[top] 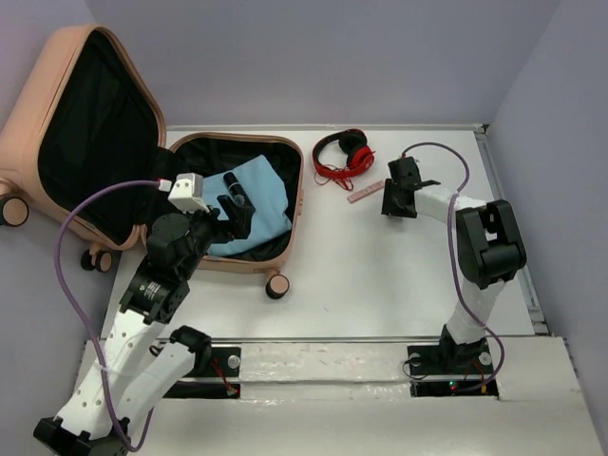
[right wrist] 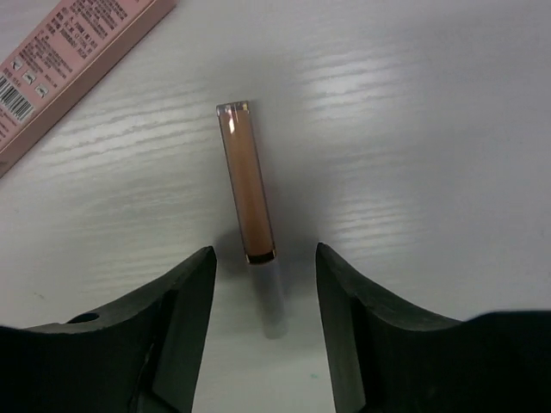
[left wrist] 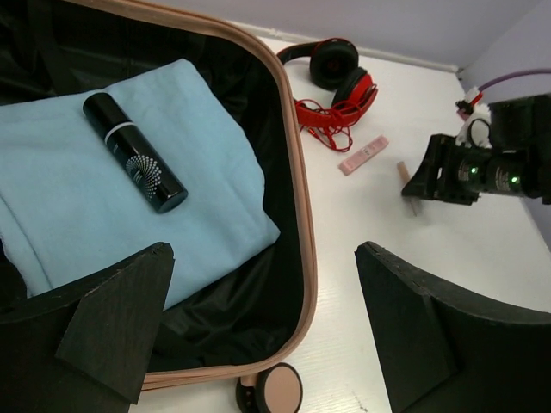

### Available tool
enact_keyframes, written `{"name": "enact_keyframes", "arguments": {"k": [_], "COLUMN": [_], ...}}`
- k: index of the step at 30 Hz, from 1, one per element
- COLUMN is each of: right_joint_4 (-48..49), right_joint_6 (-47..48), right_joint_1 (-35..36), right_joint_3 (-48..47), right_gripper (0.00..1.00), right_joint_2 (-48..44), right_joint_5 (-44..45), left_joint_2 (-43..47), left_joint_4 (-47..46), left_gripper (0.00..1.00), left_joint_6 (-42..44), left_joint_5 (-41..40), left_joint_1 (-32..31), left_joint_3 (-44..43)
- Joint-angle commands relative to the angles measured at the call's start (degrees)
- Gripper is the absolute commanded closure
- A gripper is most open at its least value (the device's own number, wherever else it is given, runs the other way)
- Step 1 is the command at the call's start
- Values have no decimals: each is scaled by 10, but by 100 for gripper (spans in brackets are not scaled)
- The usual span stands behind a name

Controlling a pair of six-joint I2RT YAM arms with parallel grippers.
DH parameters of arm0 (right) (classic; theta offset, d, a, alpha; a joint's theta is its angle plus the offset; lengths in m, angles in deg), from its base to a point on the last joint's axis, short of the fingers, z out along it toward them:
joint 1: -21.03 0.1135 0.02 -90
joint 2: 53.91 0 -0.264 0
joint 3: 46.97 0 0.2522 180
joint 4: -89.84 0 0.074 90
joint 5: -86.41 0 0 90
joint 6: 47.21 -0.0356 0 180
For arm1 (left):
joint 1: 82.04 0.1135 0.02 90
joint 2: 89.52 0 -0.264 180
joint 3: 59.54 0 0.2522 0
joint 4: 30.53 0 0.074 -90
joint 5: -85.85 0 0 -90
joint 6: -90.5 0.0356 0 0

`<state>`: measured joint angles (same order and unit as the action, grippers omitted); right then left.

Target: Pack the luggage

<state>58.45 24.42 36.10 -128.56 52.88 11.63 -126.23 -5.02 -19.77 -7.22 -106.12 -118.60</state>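
Note:
The peach-pink luggage lies open at the left, lid propped up, its black-lined tray holding a folded light-blue cloth with a black bottle on top. My left gripper is open and empty, hovering over the tray's near right corner; it also shows in the top view. My right gripper is open, low over the table. A peach lip-gloss tube lies flat with its white cap end between the fingers, not gripped. The right gripper also shows in the top view.
Red and black headphones with a red cable lie on the white table just right of the luggage. A flat pink box lies beside the lip gloss, also seen in the top view. A caster wheel sticks out at the tray's near corner.

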Motion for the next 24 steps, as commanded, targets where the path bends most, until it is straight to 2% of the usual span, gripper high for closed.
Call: {"name": "enact_keyframes", "arguments": {"k": [1, 3, 4, 6, 10, 14, 15, 18, 20, 21, 22, 23, 24], "right_joint_4": [-2, -2, 0, 1, 0, 24, 29, 63, 96, 99, 102, 105, 102], "right_joint_6": [19, 17, 15, 13, 13, 22, 16, -8, -34, -46, -58, -64, -75], "right_joint_1": [-4, -4, -4, -4, -4, 70, 113, 189, 221, 221, 229, 241, 241], "right_joint_3": [-40, -45, -44, -48, -41, -41, -59, -125, -199, -200, -232, -289, -314], "right_gripper": [52, 65, 81, 92, 93, 93, 93, 93, 93, 93, 89, 63, 48], "right_joint_2": [25, 26, 20, 14, -53, -137, -147, -121, -92, -72, -50, -10, 7], "right_joint_5": [-15, -11, 2, 12, 2, -54, -62, -109, -145, -170, -188, -204, -213], "left_joint_2": [-20, -18, -14, -12, -9, -7, -6, -3, -2, -2, -2, -3, -3], "left_joint_4": [-30, -30, -30, -30, -31, -32, -32, -31, -30, -30, -30, -28, -28], "left_gripper": [1, 1, 1, 1, 1, 1, 1, 1, 1, 1, 1, 1, 1], "left_joint_6": [41, 44, 45, 51, 55, 54, 54, 53, 53, 54, 54, 55, 55], "left_joint_5": [8, 10, 11, 11, 16, 12, 11, 0, -4, -5, -7, -11, -13], "left_joint_1": [-4, -3, -3, -3, -3, -3, -2, 4, 6, 6, 7, 8, 8], "left_joint_3": [-4, -1, 1, 1, 2, 1, 0, 1, 2, 2, 3, 2, 2]}}
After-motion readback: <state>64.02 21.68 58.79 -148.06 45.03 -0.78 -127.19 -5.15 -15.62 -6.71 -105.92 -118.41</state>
